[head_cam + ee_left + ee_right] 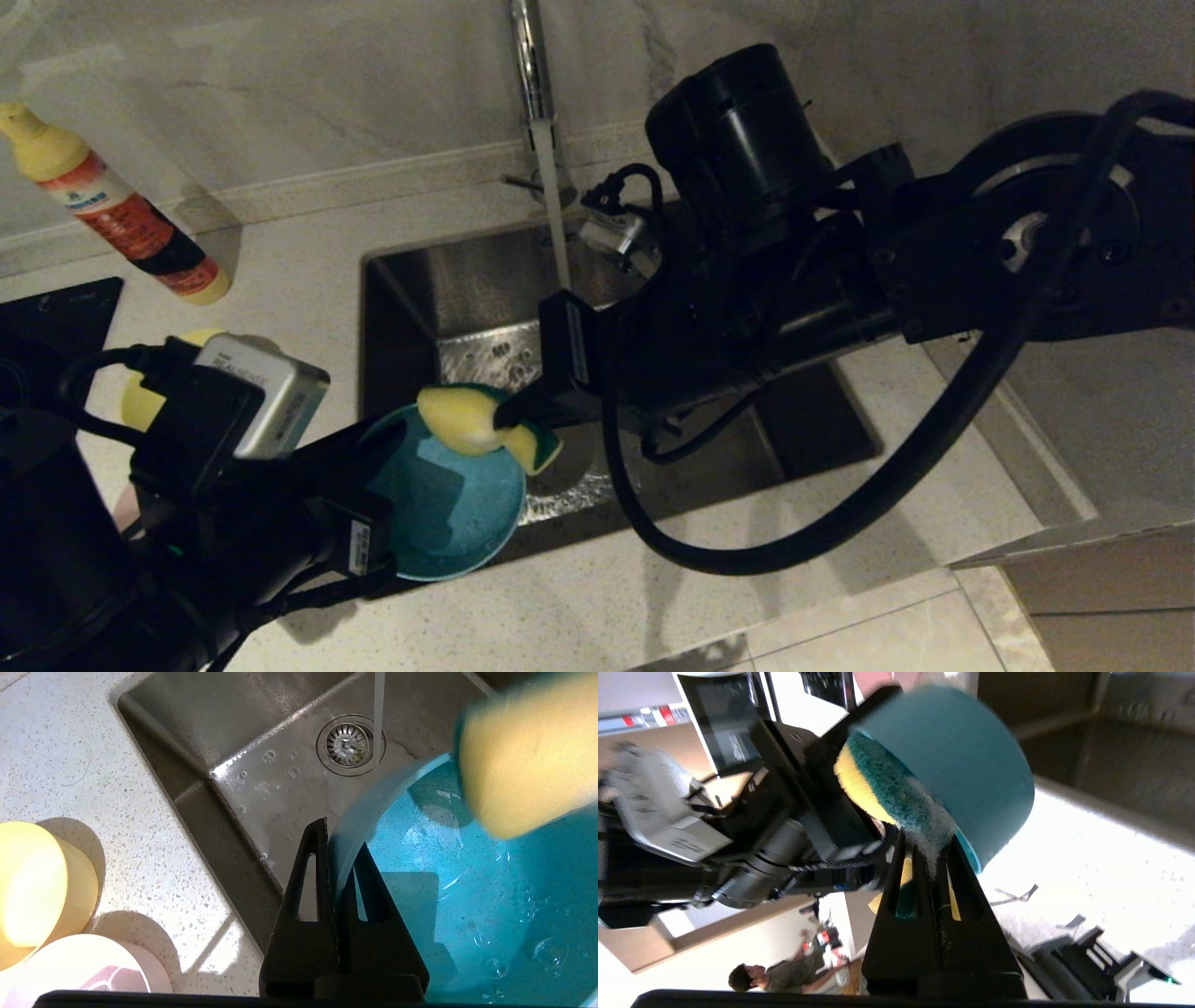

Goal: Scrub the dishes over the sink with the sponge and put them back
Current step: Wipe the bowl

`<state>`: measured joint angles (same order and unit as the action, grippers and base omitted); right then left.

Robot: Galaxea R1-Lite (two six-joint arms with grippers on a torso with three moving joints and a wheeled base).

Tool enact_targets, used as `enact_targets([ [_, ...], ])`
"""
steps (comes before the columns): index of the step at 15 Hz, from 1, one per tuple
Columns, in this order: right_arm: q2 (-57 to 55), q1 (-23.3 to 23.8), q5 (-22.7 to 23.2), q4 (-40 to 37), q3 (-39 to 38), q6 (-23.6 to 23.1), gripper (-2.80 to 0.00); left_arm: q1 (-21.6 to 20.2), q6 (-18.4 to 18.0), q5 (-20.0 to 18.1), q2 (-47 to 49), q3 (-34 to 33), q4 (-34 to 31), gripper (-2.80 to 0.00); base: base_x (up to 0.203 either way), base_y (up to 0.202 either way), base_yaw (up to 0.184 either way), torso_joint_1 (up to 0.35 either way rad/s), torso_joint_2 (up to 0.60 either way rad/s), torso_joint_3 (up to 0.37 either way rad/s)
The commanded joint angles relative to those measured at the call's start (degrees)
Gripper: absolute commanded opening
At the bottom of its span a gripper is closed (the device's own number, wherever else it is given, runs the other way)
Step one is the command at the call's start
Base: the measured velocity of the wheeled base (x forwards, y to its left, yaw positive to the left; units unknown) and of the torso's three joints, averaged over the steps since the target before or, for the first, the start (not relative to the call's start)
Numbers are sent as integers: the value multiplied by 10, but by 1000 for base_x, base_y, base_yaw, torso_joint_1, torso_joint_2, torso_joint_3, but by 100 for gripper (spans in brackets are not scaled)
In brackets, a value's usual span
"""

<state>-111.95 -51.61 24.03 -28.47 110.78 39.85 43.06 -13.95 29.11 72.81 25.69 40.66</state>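
Observation:
Over the front left corner of the steel sink my left gripper is shut on the rim of the light blue bowl, one finger inside and one outside, with the bowl tilted. The bowl's inside is wet. My right gripper is shut on the sponge, yellow foam with a green scouring face, which presses against the bowl's far rim. In the right wrist view the sponge lies in the mouth of the bowl, pinched by the right gripper.
Water runs from the chrome tap down near the drain. A yellow bowl and a pink bowl stand on the counter left of the sink. A detergent bottle stands at the back left beside a black hob.

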Motion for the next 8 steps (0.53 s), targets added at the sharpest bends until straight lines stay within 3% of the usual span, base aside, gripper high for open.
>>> enact_targets([
  [1,18,0,1,1,0,2,-280,0,0,2,2,1,2,-280,0,0,0,0,0,0],
  [3,51,2,1,-1,0,2,-280,-1,9,2,3,8,2,-280,0,0,0,0,0,0],
  [5,92,3,1,-6,0,2,-280,-2,41,2,12,23,-1,-280,0,0,0,0,0,0],
  [8,164,22,2,-16,-1,2,-280,-7,130,-3,47,82,-27,-280,0,0,0,0,0,0],
])
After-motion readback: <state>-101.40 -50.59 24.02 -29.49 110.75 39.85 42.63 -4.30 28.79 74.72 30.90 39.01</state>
